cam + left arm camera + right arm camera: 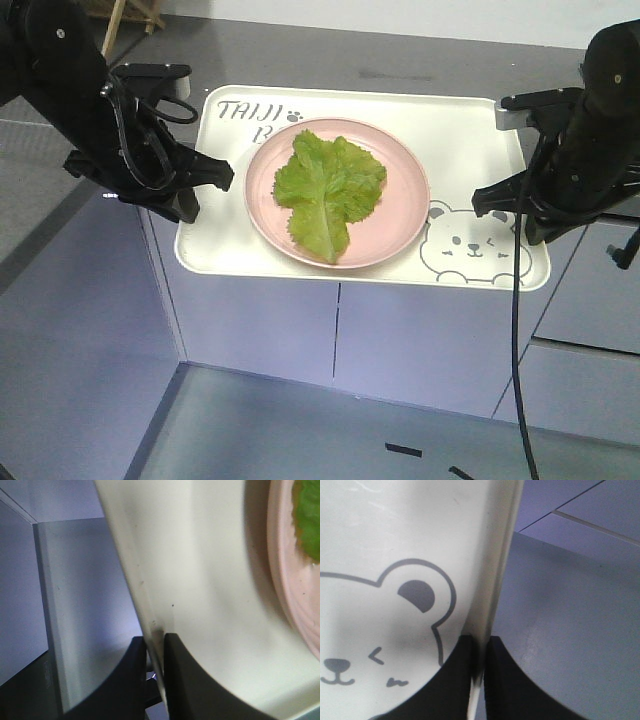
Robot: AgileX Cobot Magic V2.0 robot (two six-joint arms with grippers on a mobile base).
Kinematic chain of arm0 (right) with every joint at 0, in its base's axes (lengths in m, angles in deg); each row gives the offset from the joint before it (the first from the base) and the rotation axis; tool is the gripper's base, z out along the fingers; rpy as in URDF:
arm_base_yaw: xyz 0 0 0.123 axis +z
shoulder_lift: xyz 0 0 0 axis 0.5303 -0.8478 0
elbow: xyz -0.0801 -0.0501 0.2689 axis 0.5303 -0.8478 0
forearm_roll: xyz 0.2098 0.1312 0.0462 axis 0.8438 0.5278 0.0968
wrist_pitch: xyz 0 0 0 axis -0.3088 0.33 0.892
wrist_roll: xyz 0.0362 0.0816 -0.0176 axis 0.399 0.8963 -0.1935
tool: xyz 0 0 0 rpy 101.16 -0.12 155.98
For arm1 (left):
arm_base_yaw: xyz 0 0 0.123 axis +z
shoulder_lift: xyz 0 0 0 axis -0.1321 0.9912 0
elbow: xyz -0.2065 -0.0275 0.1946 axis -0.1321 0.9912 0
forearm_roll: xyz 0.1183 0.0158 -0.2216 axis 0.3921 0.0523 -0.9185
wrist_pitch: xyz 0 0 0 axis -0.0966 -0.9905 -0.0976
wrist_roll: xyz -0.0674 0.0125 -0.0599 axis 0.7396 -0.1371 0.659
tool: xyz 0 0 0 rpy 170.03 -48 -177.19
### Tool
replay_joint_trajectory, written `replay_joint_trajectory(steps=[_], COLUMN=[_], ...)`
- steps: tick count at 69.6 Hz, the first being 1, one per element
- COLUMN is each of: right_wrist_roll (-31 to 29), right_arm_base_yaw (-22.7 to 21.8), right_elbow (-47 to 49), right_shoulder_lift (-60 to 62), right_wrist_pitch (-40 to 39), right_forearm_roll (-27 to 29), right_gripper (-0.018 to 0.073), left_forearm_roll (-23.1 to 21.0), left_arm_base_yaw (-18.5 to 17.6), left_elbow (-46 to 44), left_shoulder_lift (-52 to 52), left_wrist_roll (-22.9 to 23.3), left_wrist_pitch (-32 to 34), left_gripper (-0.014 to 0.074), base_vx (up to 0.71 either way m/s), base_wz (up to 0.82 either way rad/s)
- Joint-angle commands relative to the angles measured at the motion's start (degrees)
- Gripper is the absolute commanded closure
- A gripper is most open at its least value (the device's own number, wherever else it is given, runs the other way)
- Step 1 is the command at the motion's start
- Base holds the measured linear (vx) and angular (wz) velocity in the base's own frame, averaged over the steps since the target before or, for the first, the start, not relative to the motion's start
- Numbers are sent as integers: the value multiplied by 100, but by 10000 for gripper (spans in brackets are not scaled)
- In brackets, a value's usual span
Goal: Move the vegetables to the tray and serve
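Where it lies at centre frame, the lettuce leaf [328, 190] rests on a pink plate [400, 215], which sits on the cream bear-printed tray [470, 150]. The left pincer [156, 639] is closed tight on the tray's frame-left rim, and the right pincer [481, 642] likewise on the frame-right rim beside the bear.

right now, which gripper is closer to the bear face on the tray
Right. The right gripper is shut on the tray rim just beside the bear face; the left gripper holds the opposite rim, with the pink plate between.
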Motion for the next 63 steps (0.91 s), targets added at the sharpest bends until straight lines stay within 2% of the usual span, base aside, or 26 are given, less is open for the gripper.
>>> replay_joint_trajectory(steps=[1,63], right_wrist_roll=[-205,-205], right_arm_base_yaw=[97,97], right_elbow=[183,183], right_shoulder_lift=[321,321], right_wrist_pitch=[-391,-386], right_forearm_roll=[510,510], right_gripper=[569,569], left_forearm_roll=[-852,-852], left_arm_base_yaw=[-133,-133], left_elbow=[-223,-223], left_shoulder_lift=[-331,-331], left_wrist_roll=[-147,-147], left_wrist_pitch=[472,472], left_gripper=[602,602], base_vx=[-4,-3], base_wz=[-23,-14])
